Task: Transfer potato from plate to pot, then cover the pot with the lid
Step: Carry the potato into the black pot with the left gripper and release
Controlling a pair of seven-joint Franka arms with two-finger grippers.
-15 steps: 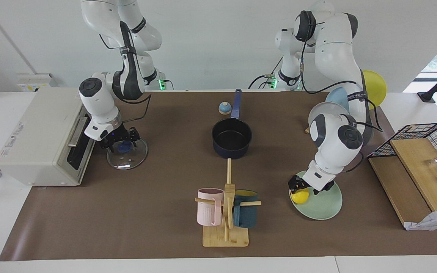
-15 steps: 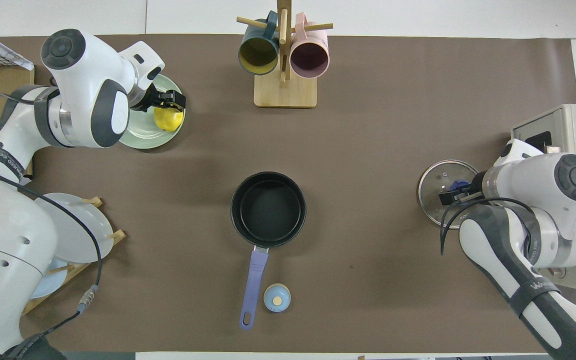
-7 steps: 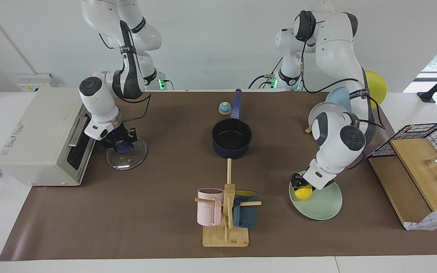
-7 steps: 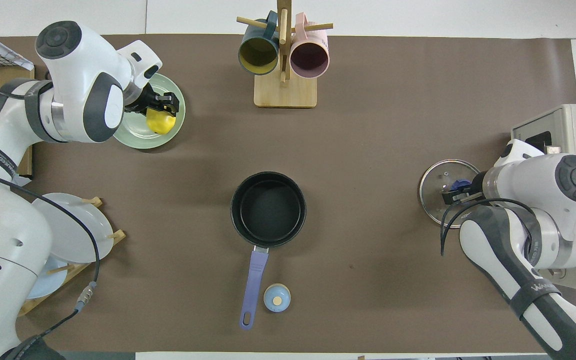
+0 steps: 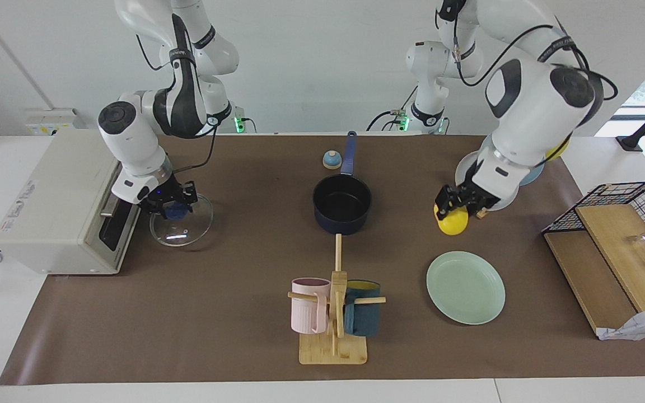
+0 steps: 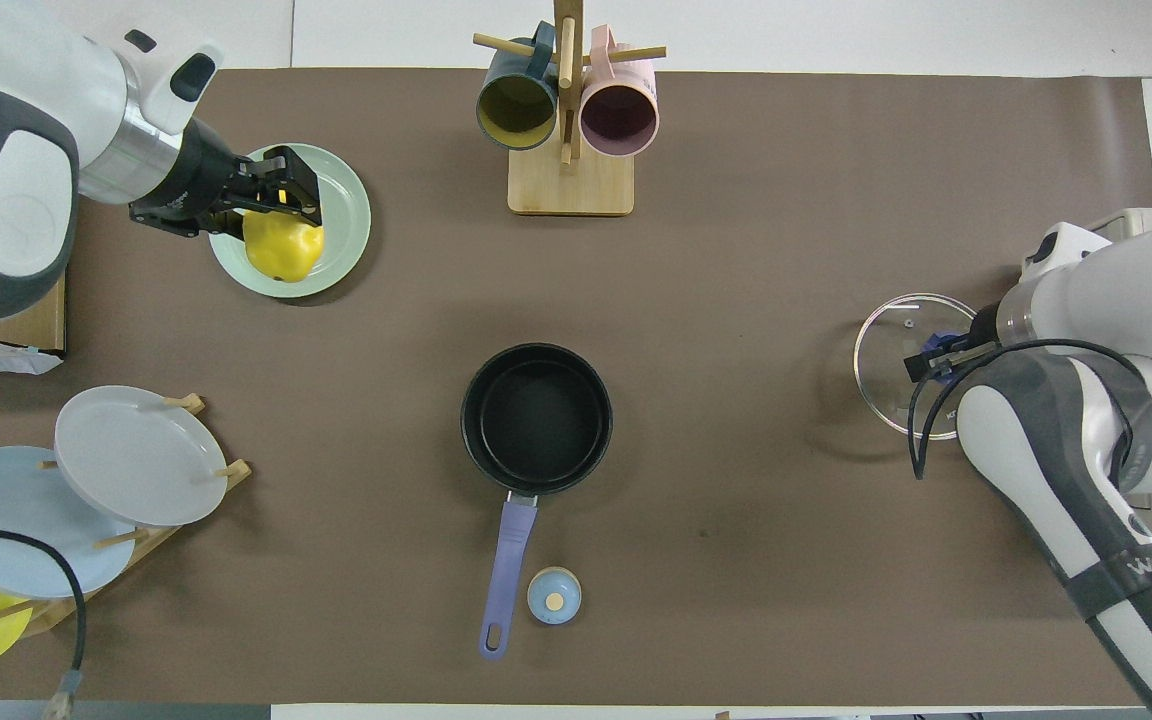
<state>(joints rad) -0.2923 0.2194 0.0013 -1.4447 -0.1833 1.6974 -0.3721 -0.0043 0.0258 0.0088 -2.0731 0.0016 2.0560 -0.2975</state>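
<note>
— Where's the potato?

— Clamped in my left hand, up in the air above the plate.

— And the lid?

— My right hand grips its knob, raised off the desk beside the toaster oven. The pot sits empty mid-desk.

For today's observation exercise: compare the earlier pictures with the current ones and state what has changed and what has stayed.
The left gripper has lifted the potato off the plate. The right gripper has raised the lid by its knob. The pot and plate stayed put.
</note>
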